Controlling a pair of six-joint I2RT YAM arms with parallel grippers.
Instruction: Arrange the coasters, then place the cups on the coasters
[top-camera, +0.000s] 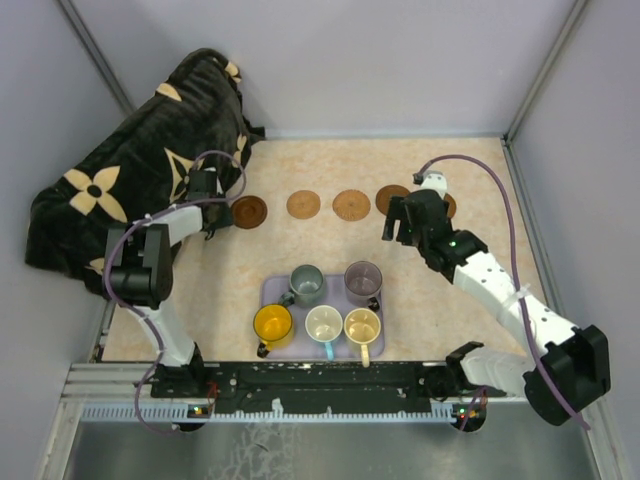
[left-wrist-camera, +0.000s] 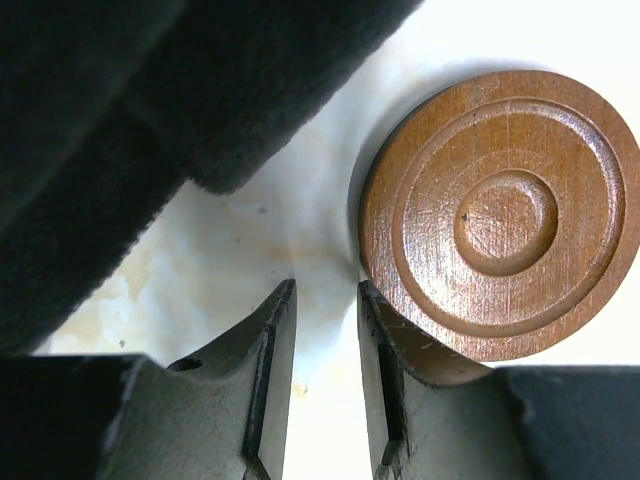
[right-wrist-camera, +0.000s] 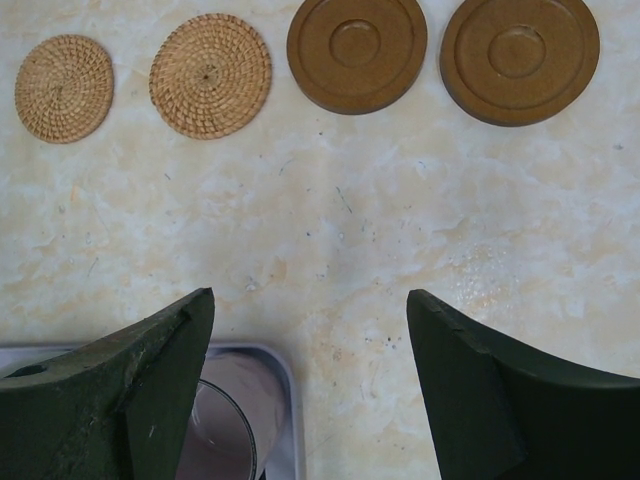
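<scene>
Five coasters lie in a row at the back of the table: a dark brown coaster (top-camera: 249, 211) (left-wrist-camera: 500, 215), two woven ones (top-camera: 303, 205) (top-camera: 351, 205) (right-wrist-camera: 64, 88) (right-wrist-camera: 210, 75) and two brown discs (top-camera: 392, 198) (right-wrist-camera: 357, 52) (right-wrist-camera: 519, 58). My left gripper (top-camera: 215, 222) (left-wrist-camera: 327, 290) is low over the table with a narrow empty gap between its fingers; its right finger sits at the dark coaster's edge. My right gripper (top-camera: 396, 230) (right-wrist-camera: 310, 300) hangs wide open and empty over bare table. The mauve cup (top-camera: 362, 282) (right-wrist-camera: 215, 430), grey-green cup (top-camera: 306, 284), yellow-orange cup (top-camera: 272, 323), cream cup (top-camera: 324, 324) and pale yellow cup (top-camera: 362, 326) stand on the tray.
The lavender tray (top-camera: 272, 290) (right-wrist-camera: 285, 400) sits near the front centre. A black blanket with cream flowers (top-camera: 130, 170) (left-wrist-camera: 120, 120) is heaped at the back left, close beside my left gripper. Grey walls enclose the table on three sides.
</scene>
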